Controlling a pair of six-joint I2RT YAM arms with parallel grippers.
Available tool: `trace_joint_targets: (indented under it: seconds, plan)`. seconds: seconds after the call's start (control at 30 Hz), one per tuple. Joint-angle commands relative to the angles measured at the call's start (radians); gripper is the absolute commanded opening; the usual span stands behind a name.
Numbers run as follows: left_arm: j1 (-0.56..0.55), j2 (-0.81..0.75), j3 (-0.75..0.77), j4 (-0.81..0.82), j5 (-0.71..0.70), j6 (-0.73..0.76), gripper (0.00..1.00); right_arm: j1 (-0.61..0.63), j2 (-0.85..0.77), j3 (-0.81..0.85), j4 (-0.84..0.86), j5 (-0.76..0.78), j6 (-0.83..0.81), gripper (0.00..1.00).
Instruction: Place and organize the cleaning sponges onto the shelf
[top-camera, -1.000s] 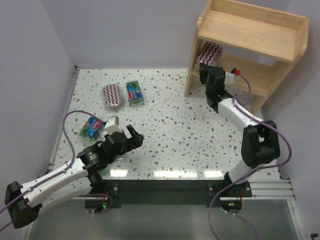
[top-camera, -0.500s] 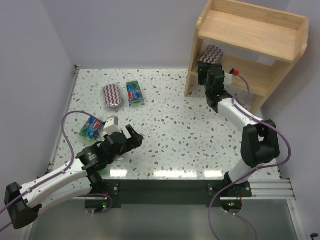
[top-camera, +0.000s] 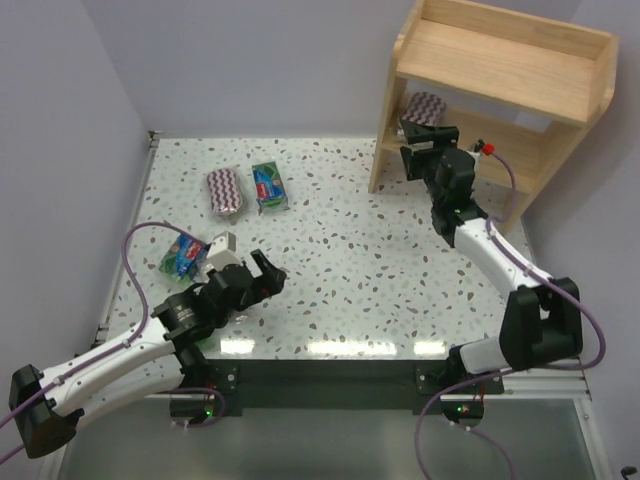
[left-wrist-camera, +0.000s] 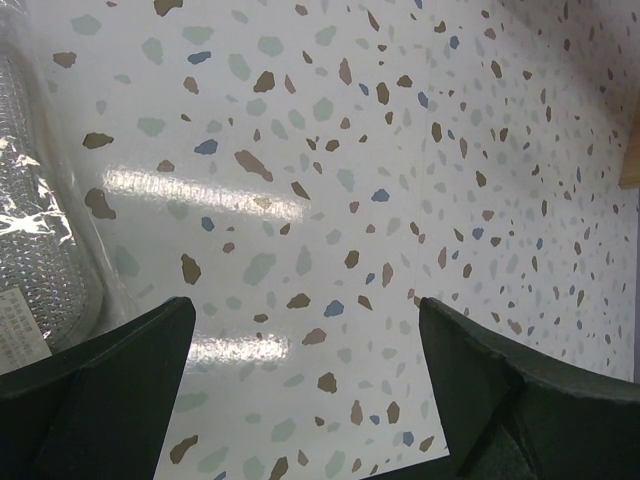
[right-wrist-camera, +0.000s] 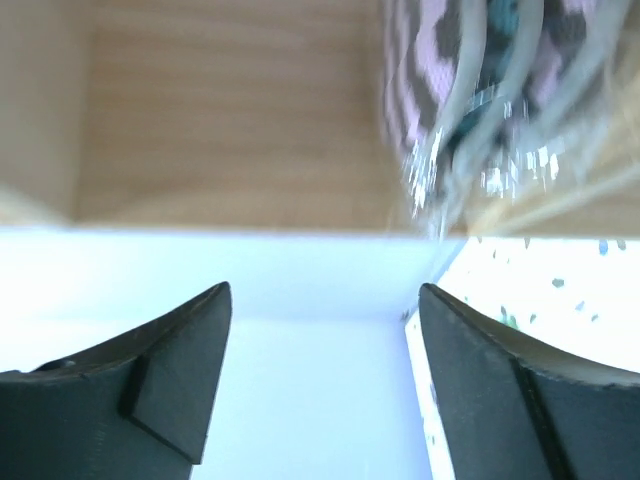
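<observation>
Right gripper (right-wrist-camera: 325, 292) sat wide and empty at the lower tier of the shelf (top-camera: 520, 60) — zigzag sponge pack (top-camera: 427, 104) lay on that tier, clear of the jaws. Best exit: straight back, missing pack and side panel (top-camera: 386, 130). Left gripper (left-wrist-camera: 305, 305) also wide, empty — green sponge pack (top-camera: 183, 255) beside it.

The overhead camera sat high behind both arm bases, looking down and forward over the whole speckled table (top-camera: 350, 250) to the shelf (top-camera: 500, 60) at far right. The left wrist camera hung close over that same tabletop, peering down between the spread fingers of the left gripper (left-wrist-camera: 305, 310). The right wrist camera was pressed up near the shelf's wood, sharing a blurred striped pack (right-wrist-camera: 470, 80) with the overhead view.
</observation>
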Motion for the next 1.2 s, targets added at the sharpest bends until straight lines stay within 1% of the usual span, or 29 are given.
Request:
trace_joint_targets:
  seconds: [0.0, 0.03, 0.07, 0.1, 0.17, 0.2, 0.27, 0.3, 0.37, 0.4, 0.43, 0.5, 0.53, 0.6, 0.73, 0.8, 0.83, 0.87, 0.9, 0.93, 1.03, 1.07, 1.13, 1.17]
  plan:
    - [0.002, -0.017, 0.015, -0.019, -0.058, -0.005, 1.0, -0.011, -0.166, -0.11, 0.04, -0.154, -0.054, 0.81]
    - [0.002, -0.018, 0.018, -0.029, -0.072, -0.005, 1.0, -0.011, -0.198, -0.136, 0.011, -0.172, -0.073, 0.83]
    - [0.002, -0.022, 0.019, -0.05, -0.087, 0.0, 1.0, -0.01, -0.261, -0.179, -0.023, -0.229, -0.091, 0.87]
    - [0.003, -0.025, 0.021, -0.062, -0.119, 0.001, 1.0, -0.011, -0.286, -0.2, -0.087, -0.255, -0.138, 0.88]
    - [0.003, -0.03, 0.023, -0.099, -0.146, 0.0, 1.0, -0.011, -0.341, -0.275, -0.126, -0.29, -0.197, 0.9]
    - [0.008, -0.03, 0.027, -0.111, -0.162, 0.001, 1.0, -0.01, -0.384, -0.294, -0.173, -0.342, -0.275, 0.91]
    - [0.029, -0.021, 0.035, -0.159, -0.176, -0.002, 1.0, -0.007, -0.407, -0.325, -0.232, -0.399, -0.37, 0.91]
    - [0.044, -0.013, 0.041, -0.176, -0.181, -0.002, 1.0, -0.002, -0.418, -0.329, -0.302, -0.462, -0.46, 0.91]
    - [0.086, 0.031, 0.042, -0.206, -0.166, 0.02, 1.0, 0.012, -0.424, -0.363, -0.358, -0.502, -0.536, 0.91]
    - [0.154, 0.053, 0.049, -0.219, -0.131, 0.032, 1.0, 0.033, -0.431, -0.38, -0.372, -0.518, -0.606, 0.91]
    - [0.193, 0.096, 0.049, -0.237, -0.111, 0.062, 1.0, 0.044, -0.445, -0.392, -0.376, -0.53, -0.637, 0.91]
    - [0.27, 0.133, 0.052, -0.25, -0.092, 0.075, 1.0, 0.07, -0.456, -0.421, -0.442, -0.538, -0.712, 0.92]
    - [0.284, 0.148, 0.053, -0.254, -0.095, 0.076, 1.0, 0.076, -0.47, -0.431, -0.456, -0.547, -0.728, 0.92]
    - [0.307, 0.182, 0.052, -0.248, -0.104, 0.076, 1.0, 0.078, -0.484, -0.466, -0.47, -0.551, -0.751, 0.92]
    - [0.327, 0.255, 0.044, -0.158, -0.072, 0.119, 1.0, 0.078, -0.501, -0.503, -0.479, -0.558, -0.782, 0.92]
    - [0.328, 0.324, 0.046, -0.101, -0.037, 0.15, 0.98, 0.078, -0.491, -0.513, -0.479, -0.564, -0.791, 0.92]
    - [0.328, 0.356, 0.043, -0.04, -0.014, 0.183, 0.97, 0.078, -0.488, -0.515, -0.481, -0.565, -0.794, 0.92]
    - [0.328, 0.366, 0.029, -0.001, 0.012, 0.2, 0.95, 0.078, -0.482, -0.521, -0.478, -0.571, -0.795, 0.92]
    - [0.328, 0.371, 0.02, 0.041, 0.075, 0.222, 0.93, 0.079, -0.479, -0.526, -0.468, -0.573, -0.797, 0.92]
    - [0.33, 0.371, 0.009, 0.119, 0.107, 0.256, 0.9, 0.078, -0.479, -0.527, -0.468, -0.574, -0.799, 0.92]
    - [0.33, 0.358, -0.013, 0.256, 0.231, 0.303, 0.78, 0.078, -0.473, -0.538, -0.468, -0.576, -0.811, 0.91]
    - [0.327, 0.351, -0.014, 0.281, 0.26, 0.328, 0.67, 0.079, -0.47, -0.538, -0.474, -0.571, -0.815, 0.91]
    - [0.327, 0.332, -0.014, 0.35, 0.343, 0.354, 0.59, 0.078, -0.474, -0.538, -0.488, -0.564, -0.832, 0.91]
    - [0.327, 0.325, -0.019, 0.382, 0.382, 0.363, 0.53, 0.078, -0.476, -0.535, -0.496, -0.559, -0.835, 0.91]
